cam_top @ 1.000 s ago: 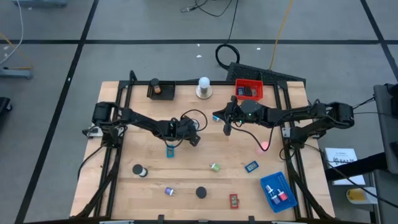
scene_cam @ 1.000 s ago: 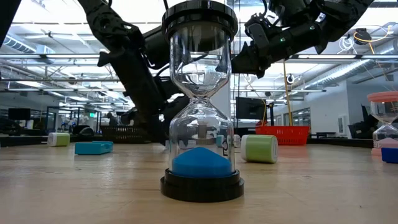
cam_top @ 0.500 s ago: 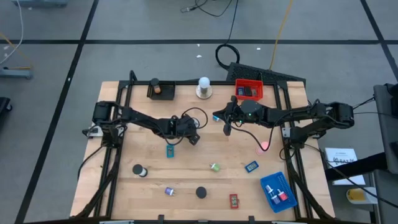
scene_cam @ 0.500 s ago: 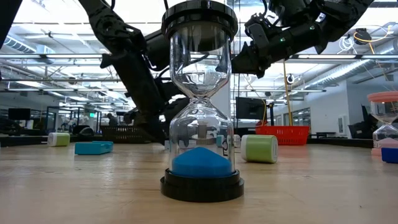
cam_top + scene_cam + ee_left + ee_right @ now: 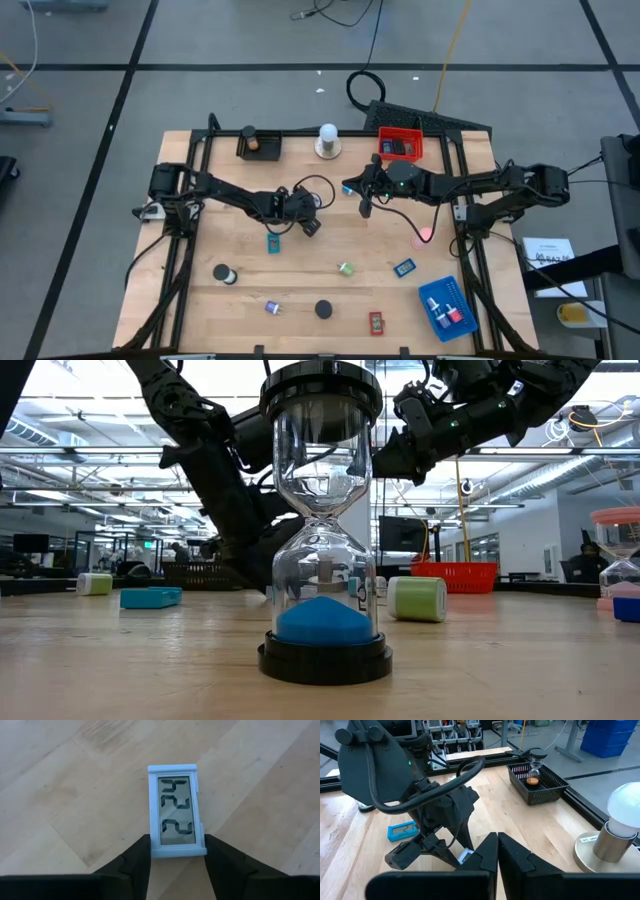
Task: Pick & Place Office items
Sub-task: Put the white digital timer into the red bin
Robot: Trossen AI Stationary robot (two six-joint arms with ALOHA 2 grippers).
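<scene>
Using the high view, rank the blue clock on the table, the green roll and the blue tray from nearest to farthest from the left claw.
Measured from the left claw:
1. Blue clock, just below the claw in the picture.
2. Green roll, farther toward the table's near middle.
3. Blue tray, far off at the near right corner.

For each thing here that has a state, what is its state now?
left gripper: fingers on both sides of the light blue clock, closing.
light blue clock: flat on the table, display up.
right gripper: shut, empty, above the table.
blue hourglass: upright, sand at the bottom.
</scene>
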